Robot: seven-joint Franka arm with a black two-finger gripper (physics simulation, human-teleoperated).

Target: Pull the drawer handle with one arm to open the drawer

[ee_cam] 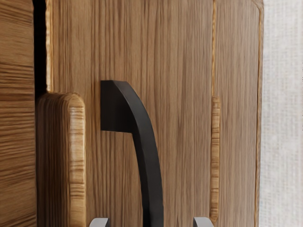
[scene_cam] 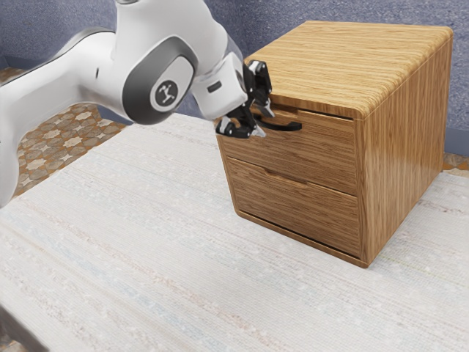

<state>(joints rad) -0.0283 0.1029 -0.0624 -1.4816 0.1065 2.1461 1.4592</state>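
Two drawers front one wooden cabinet (scene_cam: 352,59), which stands on a pale woven surface (scene_cam: 146,257) toward the exterior view's right.

Item 1, task object: the top drawer (scene_cam: 315,154) carries a black curved handle (scene_cam: 284,127) running across its front. A thin dark slit shows between the drawer front and the cabinet top. The front appears near level with that of the lower drawer (scene_cam: 300,198); whether it has been drawn out at all cannot be told.

Item 2, arm: the white arm (scene_cam: 146,66) enters from the exterior view's upper left and reaches to the cabinet's front corner.

Item 3, pincer: the pincer (scene_cam: 249,123) sits at the handle's end nearer the exterior view's left, hard against the drawer front. In the wrist view the handle (ee_cam: 142,156) runs down between the two grey fingertips (ee_cam: 99,222). Bare wood shows on either side of the bar between it and each tip. The pincer is therefore spread around the handle, with no grip seen on it.

Item 4, surroundings: patterned floor tiles (scene_cam: 51,139) lie beyond the surface at the exterior view's left.
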